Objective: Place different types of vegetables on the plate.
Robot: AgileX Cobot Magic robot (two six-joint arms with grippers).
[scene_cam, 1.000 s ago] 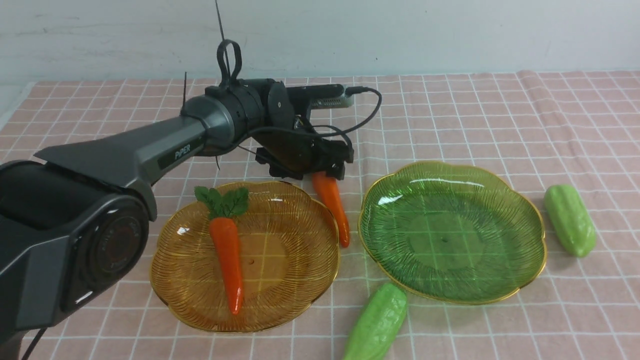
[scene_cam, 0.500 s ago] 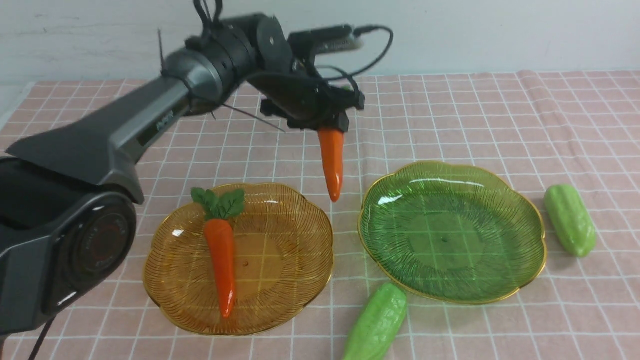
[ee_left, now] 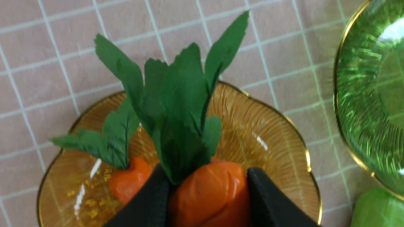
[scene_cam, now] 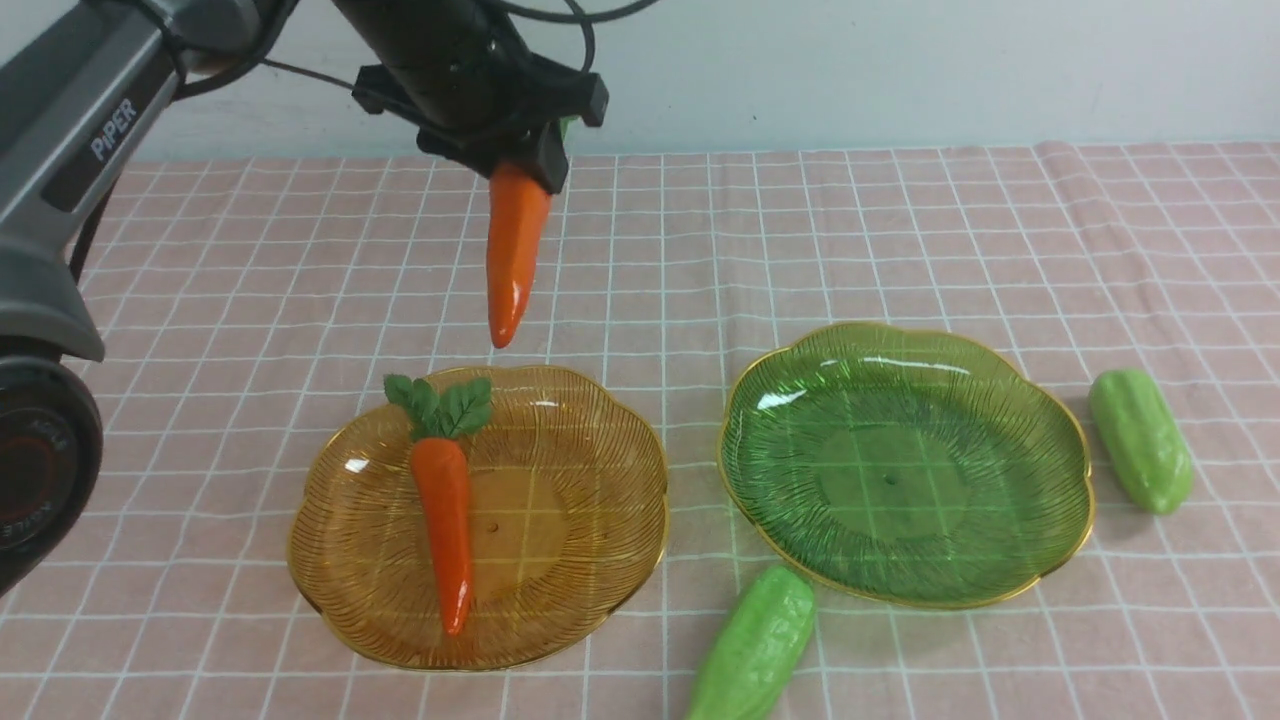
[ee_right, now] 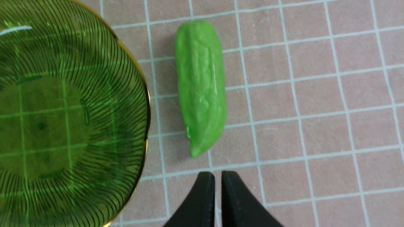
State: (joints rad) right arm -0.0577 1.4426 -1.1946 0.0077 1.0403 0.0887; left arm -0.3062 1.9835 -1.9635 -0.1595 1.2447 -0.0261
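On the left of the counter, an amber plate holds the first carrot, its leaves toward the far side. Above the plate's far edge, the left claw is clamped on the crown of the second carrot, which hangs tip down in the air. The near gourd lies at the front, between the plates. The green plate sits right of the amber one, and the far gourd lies just beside its right rim. The right claw, fingers pressed together, hangs high above the counter, off to the right of that gourd.
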